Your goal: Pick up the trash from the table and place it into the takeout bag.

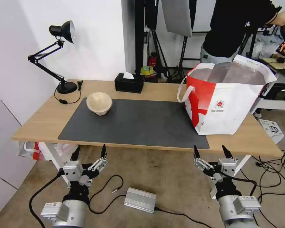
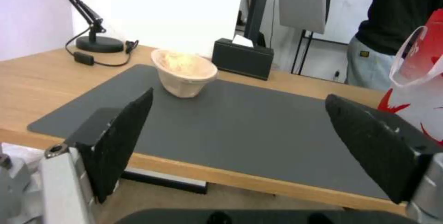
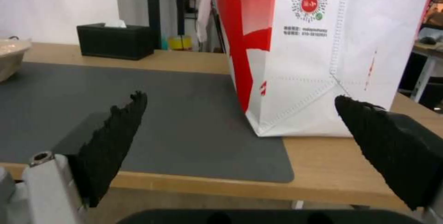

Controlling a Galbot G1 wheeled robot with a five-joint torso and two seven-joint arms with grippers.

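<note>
The round beige pulp-fibre bowl (image 1: 99,103) sits on the dark grey mat's far left corner on the light-wood counter (image 1: 34,122). It looks light, thin-walled, crushable; pinch its rim gently. Left hand (image 1: 89,155) and right hand (image 1: 211,152) hover released in front of the counter's edge.

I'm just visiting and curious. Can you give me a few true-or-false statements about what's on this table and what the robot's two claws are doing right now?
1. The beige pulp bowl sits on the dark grey mat. True.
2. The left gripper is clamped on the bowl. False: it hangs open before the table, holding nothing.
3. The takeout bag stands upright at the table's right end. True.
4. The right gripper is inside the bag. False: it hangs open in front of the table edge.
</note>
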